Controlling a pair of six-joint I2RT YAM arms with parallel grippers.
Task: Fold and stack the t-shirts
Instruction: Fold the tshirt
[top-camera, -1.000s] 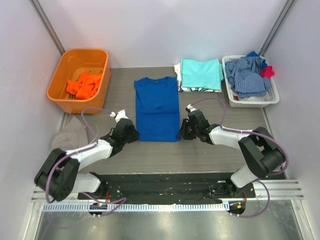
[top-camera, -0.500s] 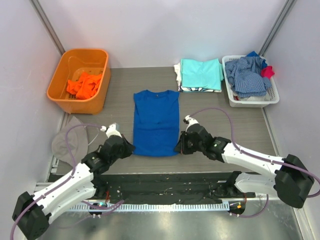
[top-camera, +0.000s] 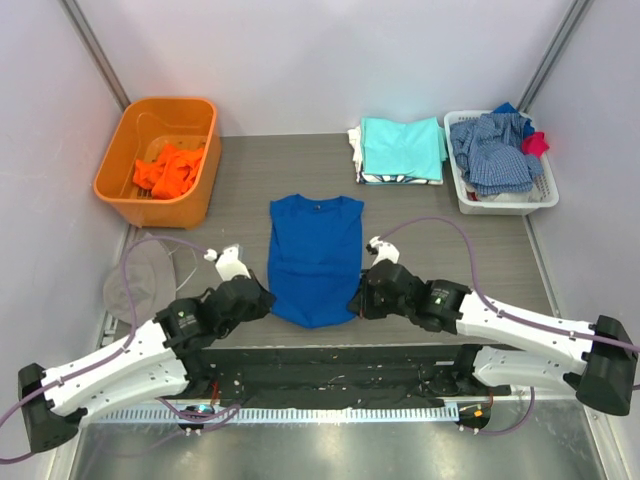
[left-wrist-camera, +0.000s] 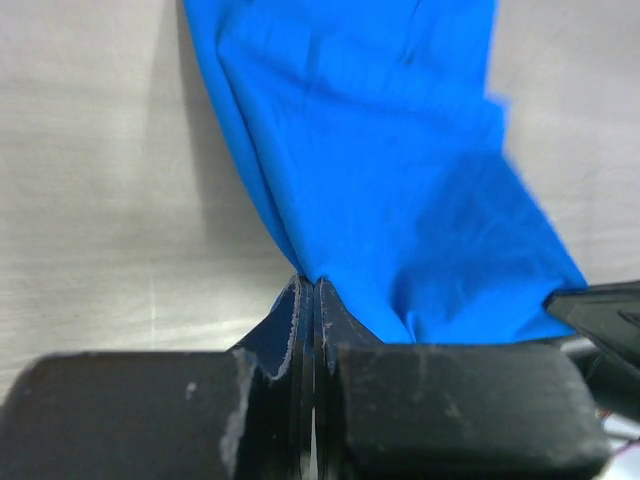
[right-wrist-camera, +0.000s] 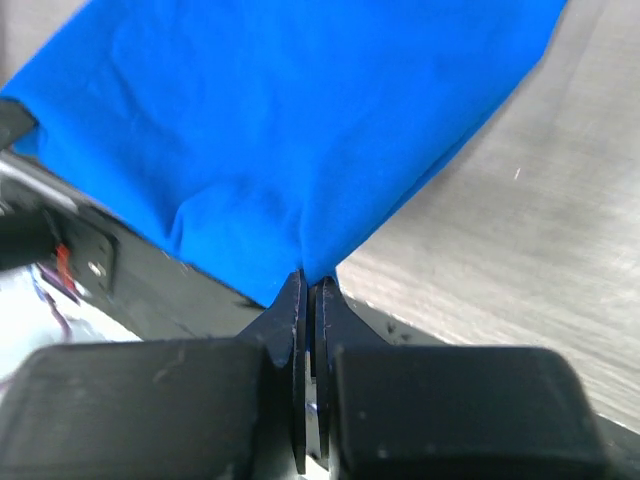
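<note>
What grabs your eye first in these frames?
The royal blue t-shirt, mid-table, pinched at its near corners by the left gripper and right gripper, both shut on it. At the back sit a folded aqua t-shirt stack, an orange bin at far left and a white basket of clothes at far right.

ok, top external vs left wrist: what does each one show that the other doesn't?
Top external only: the orange bin, the folded aqua t-shirt and the white basket along the far side. Left wrist only: the left claw seen close up, shut on a near corner of the blue t-shirt, with cloth puckering into the pinch. Both: the blue t-shirt spread over the grey table.
</note>
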